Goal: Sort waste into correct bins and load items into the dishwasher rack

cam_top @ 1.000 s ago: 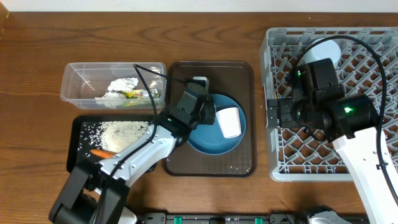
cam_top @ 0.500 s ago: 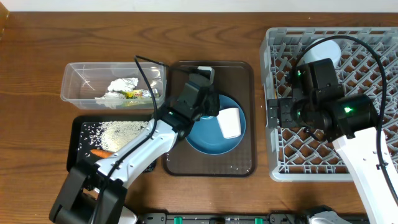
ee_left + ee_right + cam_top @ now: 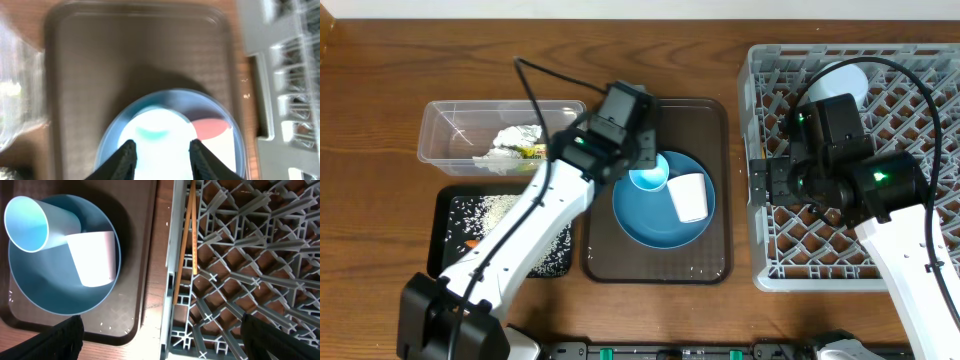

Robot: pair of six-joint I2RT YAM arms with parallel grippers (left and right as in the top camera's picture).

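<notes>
My left gripper (image 3: 642,158) (image 3: 161,152) hovers open over the far side of the blue plate (image 3: 655,222). The light-blue cup (image 3: 648,178) (image 3: 29,217) stands free and upright on the plate, below the fingers (image 3: 128,156). It is beside the pink cup (image 3: 690,197) (image 3: 92,259), which lies on its side. My right gripper (image 3: 161,340) (image 3: 760,185) stands wide open and empty over the dishwasher rack's (image 3: 930,250) left edge. Chopsticks (image 3: 185,245) lie in the rack, and the bowl (image 3: 842,76) sits at its far side.
The plate rests on a dark brown serving tray (image 3: 705,262). The clear tub (image 3: 445,125) holds the napkin (image 3: 515,138) and wrapper (image 3: 532,152). The black tray (image 3: 448,205) holds rice (image 3: 502,210) and the carrot (image 3: 470,243), partly under my left arm.
My left arm has swung toward the back of the brown tray and its jaws have opened. The light-blue cup, hidden before, now stands loose on the plate.
</notes>
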